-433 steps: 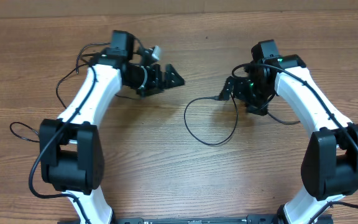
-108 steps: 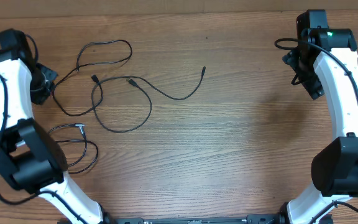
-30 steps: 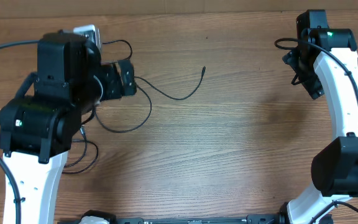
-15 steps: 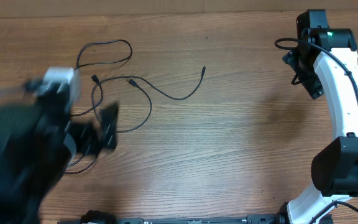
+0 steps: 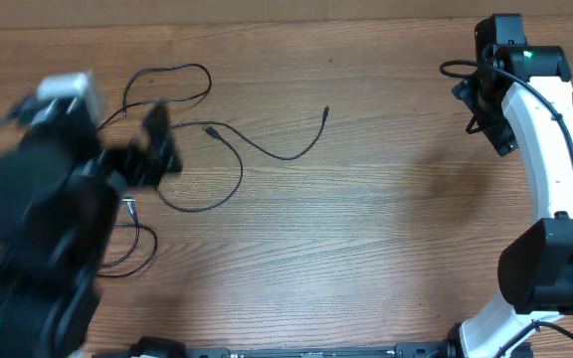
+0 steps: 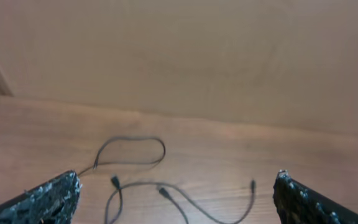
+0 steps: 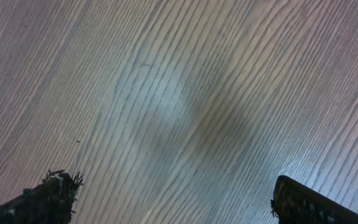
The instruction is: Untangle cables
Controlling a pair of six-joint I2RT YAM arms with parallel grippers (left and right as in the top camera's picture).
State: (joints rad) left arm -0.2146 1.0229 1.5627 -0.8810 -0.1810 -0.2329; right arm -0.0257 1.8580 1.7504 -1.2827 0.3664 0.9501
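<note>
Cables (image 5: 241, 171) lie loose on the wooden table (image 5: 386, 239), crossing one another. They are all on the left gripper's side and well apart from the right gripper.

In the left wrist view they lie ahead of the left gripper (image 6: 178, 178), framed between its two fingers (image 6: 48, 198). The fingers are spread wide and pinch nothing. The looped cord (image 6: 132, 139) is farthest ahead. The long cord (image 6: 229, 219) curves off to one side and ends in a small plug (image 6: 252, 184).

From overhead the left arm (image 5: 38, 229) is a blur, and its gripper hangs over the near part of the tangle. The silver-tipped cord (image 5: 127, 207) lies just beside the arm.

The right gripper (image 7: 173, 182) is also spread wide. It holds nothing and has only bare wood grain between its fingers.
</note>
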